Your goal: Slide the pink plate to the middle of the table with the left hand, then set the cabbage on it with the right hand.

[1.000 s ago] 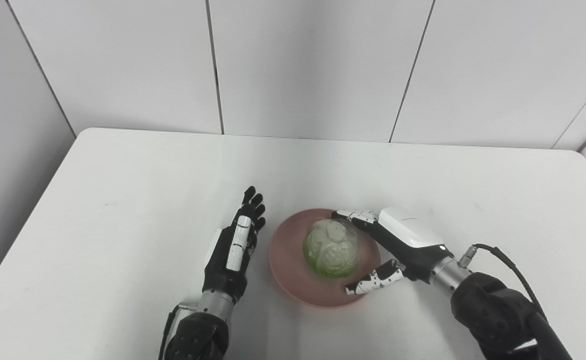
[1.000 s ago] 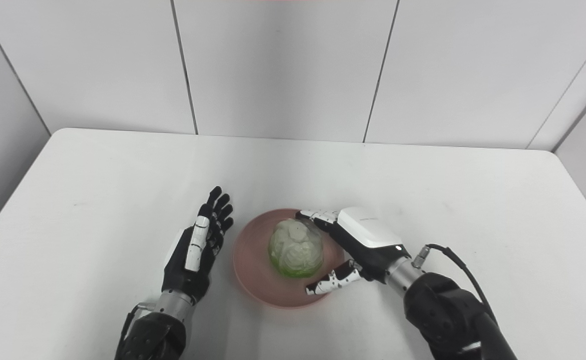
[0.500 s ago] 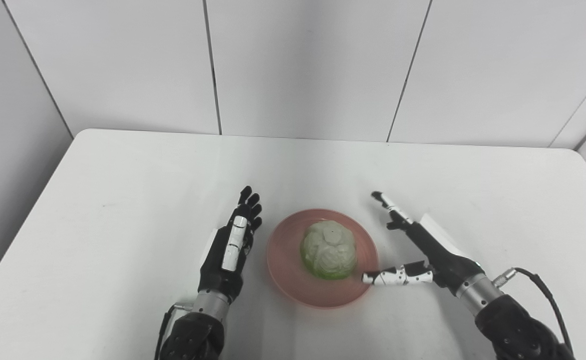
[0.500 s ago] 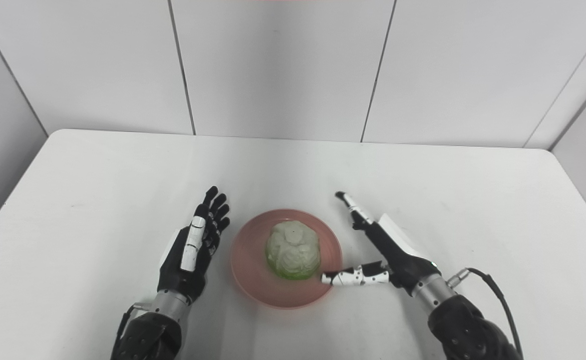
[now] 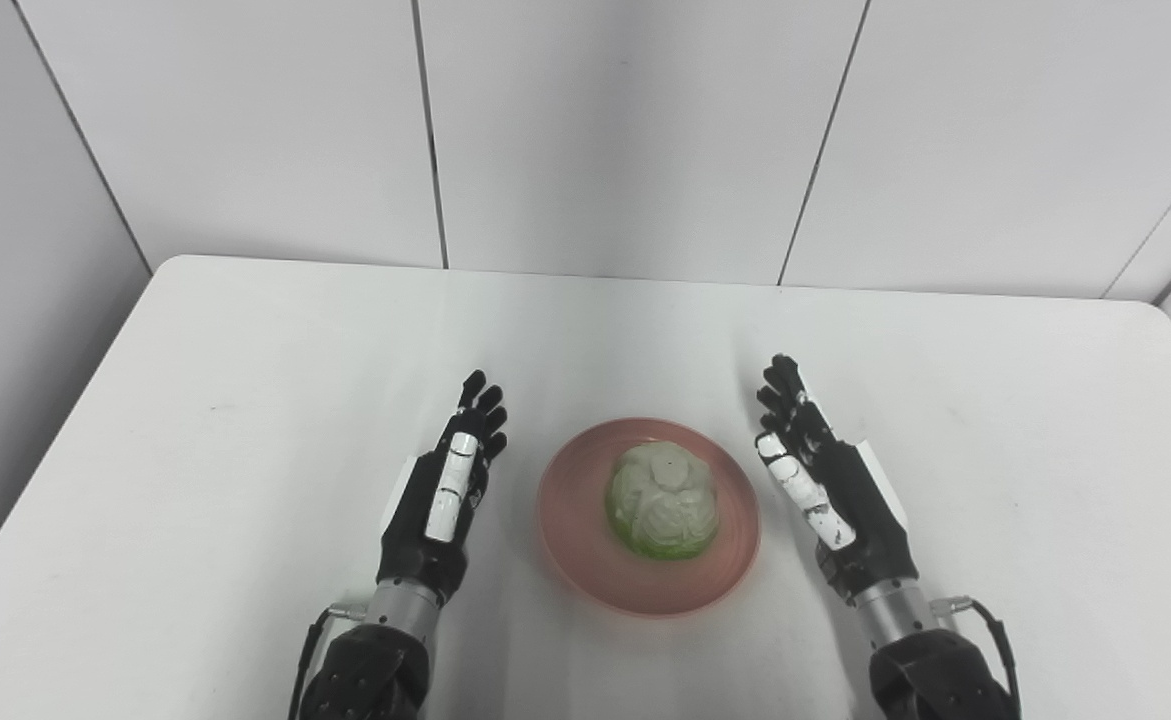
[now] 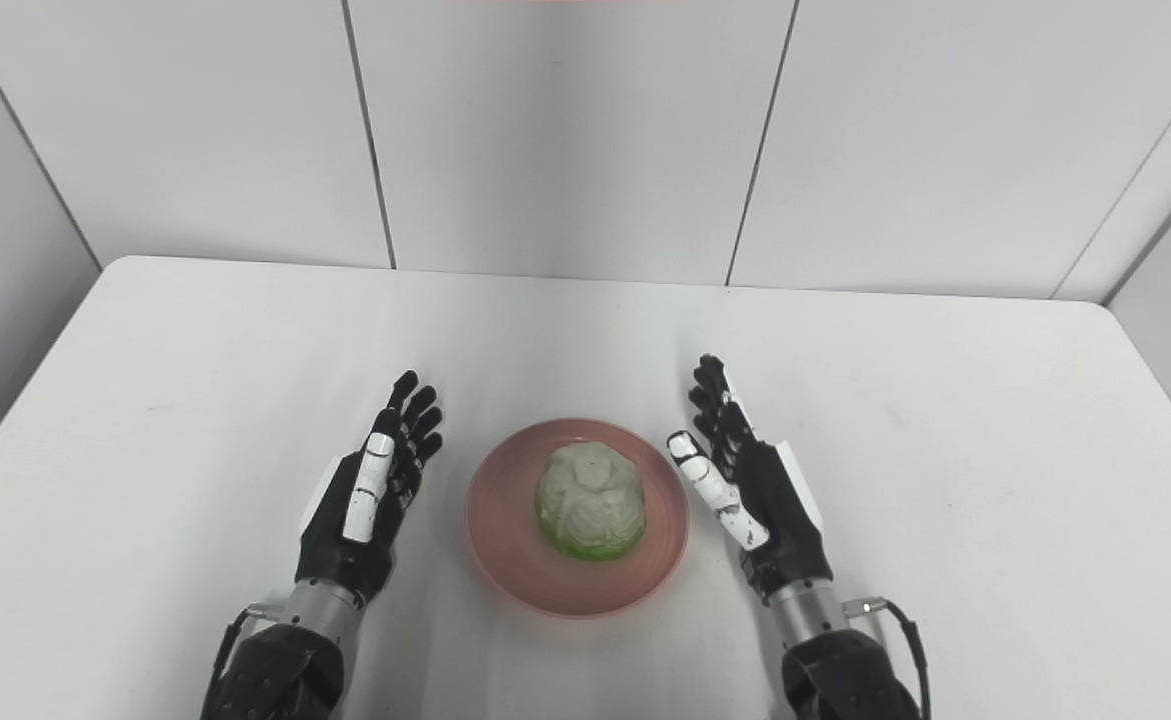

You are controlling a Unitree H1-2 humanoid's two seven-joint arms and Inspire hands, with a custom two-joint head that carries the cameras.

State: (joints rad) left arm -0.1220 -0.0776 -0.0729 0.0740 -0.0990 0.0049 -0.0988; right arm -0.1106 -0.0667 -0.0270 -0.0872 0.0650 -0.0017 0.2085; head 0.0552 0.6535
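The pink plate sits near the middle of the white table, toward the front. A pale green cabbage rests on it, a little right of the plate's centre. My left hand stands open on edge just left of the plate, fingers straight and pointing away, touching nothing. My right hand stands open the same way just right of the plate, apart from the rim and the cabbage.
The table's back edge meets a grey panelled wall. The table's left edge drops off beside a side panel. Bare tabletop lies behind the plate and out to both sides.
My right hand let go of the cabbage, drew back to the right of the plate and straightened its fingers. My left hand slid slightly left and back. The cabbage stays on the plate.
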